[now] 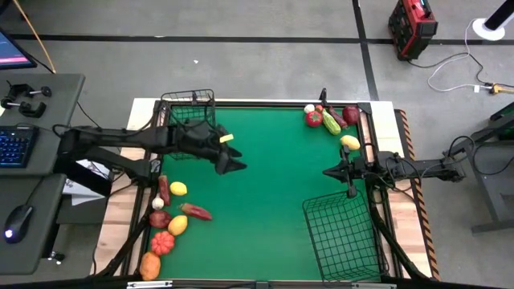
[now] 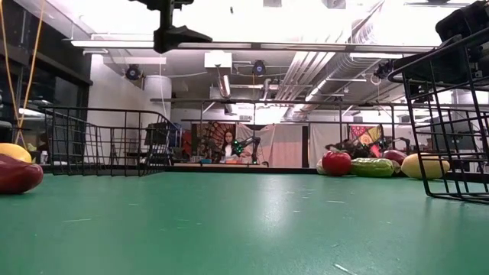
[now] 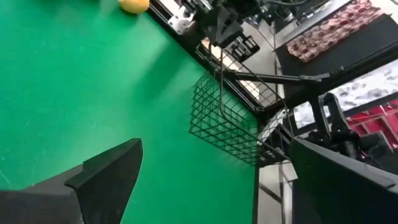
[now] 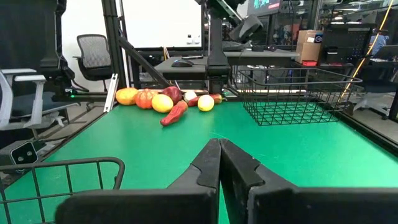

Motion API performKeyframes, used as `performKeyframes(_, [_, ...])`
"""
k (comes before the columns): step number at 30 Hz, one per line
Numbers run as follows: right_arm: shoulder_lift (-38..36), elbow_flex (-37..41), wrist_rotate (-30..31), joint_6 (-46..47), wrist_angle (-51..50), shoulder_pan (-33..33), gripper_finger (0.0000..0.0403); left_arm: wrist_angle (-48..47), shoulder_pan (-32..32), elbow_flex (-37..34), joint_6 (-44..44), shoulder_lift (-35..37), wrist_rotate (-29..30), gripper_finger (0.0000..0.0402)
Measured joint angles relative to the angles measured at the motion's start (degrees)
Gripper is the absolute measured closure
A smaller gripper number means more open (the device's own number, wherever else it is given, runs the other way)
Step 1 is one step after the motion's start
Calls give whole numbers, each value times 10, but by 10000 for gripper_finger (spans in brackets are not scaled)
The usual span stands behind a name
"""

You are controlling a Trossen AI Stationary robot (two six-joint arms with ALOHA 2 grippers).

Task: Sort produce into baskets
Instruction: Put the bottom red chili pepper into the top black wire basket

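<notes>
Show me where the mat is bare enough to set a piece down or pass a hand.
The mat's middle is bare, between the left hand and the right hand. The strip between the small basket and the far-right produce pile is free too. Crowded: the near-left pile and the large basket's corner.

Worktop (image 1: 265, 185): matt green cloth-like cover, smooth w/ faint sheen in low view; pale wood edge strips at the sides. Baskets: smaller one (image 1: 191, 108) & larger one (image 1: 344, 234) both thin black wire mesh, matt. Produce (image 1: 173, 217) glossy plastic-looking; red tomato (image 2: 336, 163) shiny w/ highlights. Left pincer (image 3: 205, 180) & right pincer (image 4: 221, 163) fingers matt black plastic, smooth.
</notes>
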State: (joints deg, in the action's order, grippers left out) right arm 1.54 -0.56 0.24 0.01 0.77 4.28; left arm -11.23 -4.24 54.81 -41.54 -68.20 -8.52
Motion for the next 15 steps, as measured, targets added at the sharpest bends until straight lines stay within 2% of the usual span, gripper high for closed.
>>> performKeyframes(3, [0,0,0,0,0,0,402,-1,-1,0,-37,-9,-7,5])
performKeyframes(6, [0,0,0,0,0,0,402,11,0,-1,-79,-8,-61,5])
performKeyframes(9, [0,0,0,0,0,0,402,3,22,4,-84,-2,-113,5])
performKeyframes(12, [0,0,0,0,0,0,402,-140,94,48,-17,-4,-96,5])
performKeyframes(15, [0,0,0,0,0,0,402,-356,189,98,75,-19,-5,5])
